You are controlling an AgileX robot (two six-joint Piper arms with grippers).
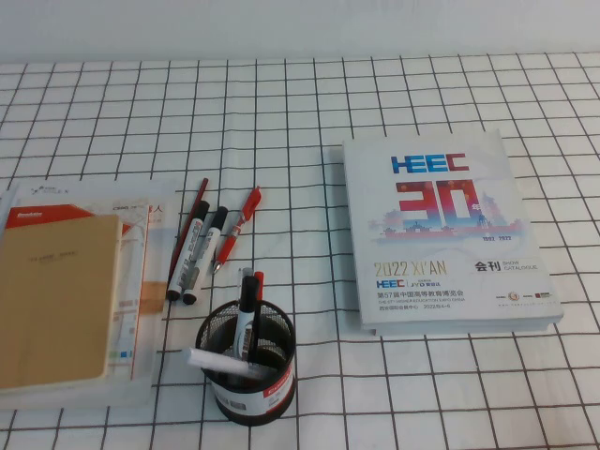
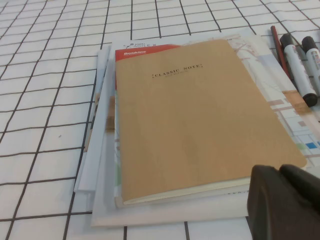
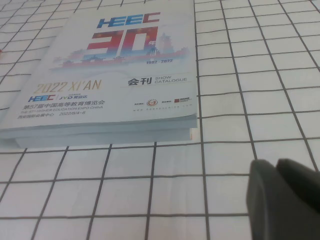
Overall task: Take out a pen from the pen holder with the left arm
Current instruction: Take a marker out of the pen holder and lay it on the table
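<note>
Near the front edge of the table (image 1: 450, 394), a mesh pen holder (image 1: 246, 375) is holding its pens (image 1: 246, 314) ready for grabbing; the left gripper (image 2: 282, 202) is hovering closed in front of a notebook (image 2: 200, 115), not yet reaching; the right gripper (image 3: 285, 200), also closed, is idling beside a catalogue (image 3: 115, 75).

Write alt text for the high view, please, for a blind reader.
Black mesh pen holder with markers on a gridded table, loose pens behind, tan notebook left, HEEC catalogue right. Left end effector and right end effector are out of frame.
</note>
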